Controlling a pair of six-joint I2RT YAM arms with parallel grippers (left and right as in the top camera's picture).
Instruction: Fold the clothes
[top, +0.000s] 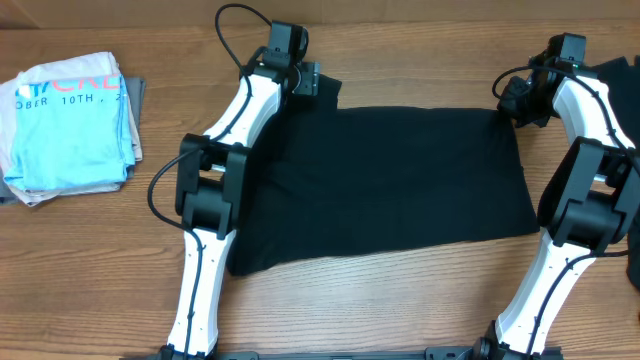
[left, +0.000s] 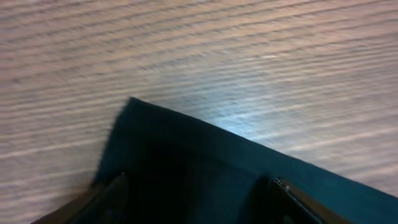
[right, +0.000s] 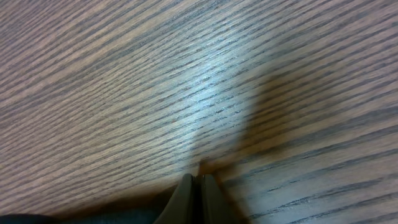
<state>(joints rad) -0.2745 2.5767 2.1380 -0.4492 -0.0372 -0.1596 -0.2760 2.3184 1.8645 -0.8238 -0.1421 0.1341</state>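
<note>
The clothes in play are one black T-shirt, lying flat as a wide rectangle across the middle of the table. My left gripper hovers at its far left corner. In the left wrist view that gripper is open, and the shirt's corner lies beneath and between the two fingers. My right gripper is at the far right corner of the shirt. Seen from the right wrist, the gripper is shut over bare wood, nothing shows between its tips, and a strip of black fabric lies at the lower left.
A folded light-blue printed T-shirt sits on a small pile at the far left. Dark cloth shows at the far right edge behind the right arm. Bare wooden tabletop runs along the front.
</note>
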